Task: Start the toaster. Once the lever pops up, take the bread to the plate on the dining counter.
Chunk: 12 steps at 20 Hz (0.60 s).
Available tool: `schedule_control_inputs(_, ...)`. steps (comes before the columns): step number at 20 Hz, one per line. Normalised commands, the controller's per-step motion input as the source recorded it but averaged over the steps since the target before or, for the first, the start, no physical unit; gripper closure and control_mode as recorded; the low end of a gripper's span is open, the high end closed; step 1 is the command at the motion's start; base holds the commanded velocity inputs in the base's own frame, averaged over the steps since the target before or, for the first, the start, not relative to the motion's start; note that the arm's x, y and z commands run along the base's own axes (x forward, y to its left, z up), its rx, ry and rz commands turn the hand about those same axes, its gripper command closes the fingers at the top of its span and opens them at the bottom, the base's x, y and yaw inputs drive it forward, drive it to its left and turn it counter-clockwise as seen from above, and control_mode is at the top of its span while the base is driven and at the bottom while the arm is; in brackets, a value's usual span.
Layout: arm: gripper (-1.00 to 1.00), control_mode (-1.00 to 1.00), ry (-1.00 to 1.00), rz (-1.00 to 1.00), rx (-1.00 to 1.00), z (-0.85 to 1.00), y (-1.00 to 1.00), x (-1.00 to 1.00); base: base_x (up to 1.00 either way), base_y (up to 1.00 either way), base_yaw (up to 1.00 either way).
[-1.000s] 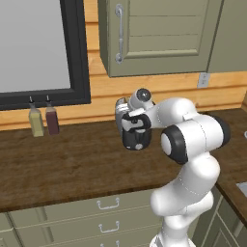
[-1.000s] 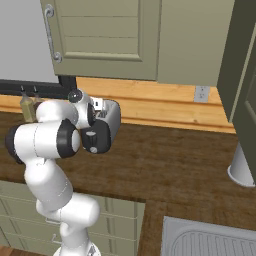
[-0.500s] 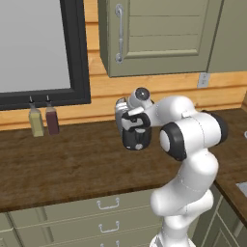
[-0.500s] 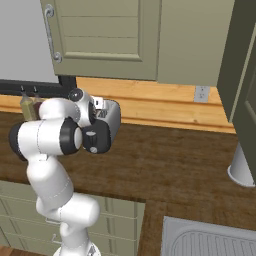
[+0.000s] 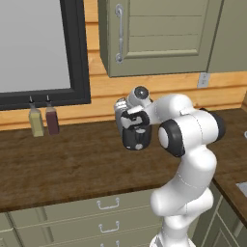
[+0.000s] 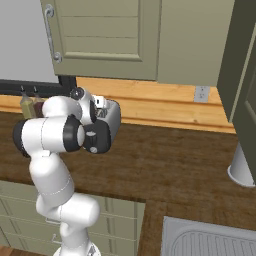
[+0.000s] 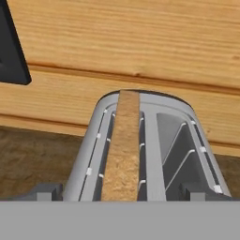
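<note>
Rough tan bread [image 7: 123, 154] upright in rounded silver toaster [image 7: 154, 140].

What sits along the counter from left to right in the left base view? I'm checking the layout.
Yellowish bottle → dark red bottle → toaster, partly behind the arm → wall outlet above the counter.

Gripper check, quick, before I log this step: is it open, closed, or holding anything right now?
Gripper: open, holding nothing, poised over the rounded silver-white toaster with the tan-brown bread slice standing in one slot.
</note>
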Motion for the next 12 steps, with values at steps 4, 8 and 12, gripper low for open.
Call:
schedule_control_inputs(4, -1.0, -1.0, 0.0, 0.0, 0.0, -0.27, 0.0, 0.06, 0.0, 0.0, 0.0)
schedule_control_inputs(8, -1.0, -1.0, 0.0, 0.0, 0.0, -0.36, 0.0, 0.0, 0.0, 0.0, 0.0)
schedule_control_inputs(12, -1.0, -1.0, 0.01, 0.0, 0.0, -0.35, 0.0, 0.0, 0.0, 0.0, 0.0)
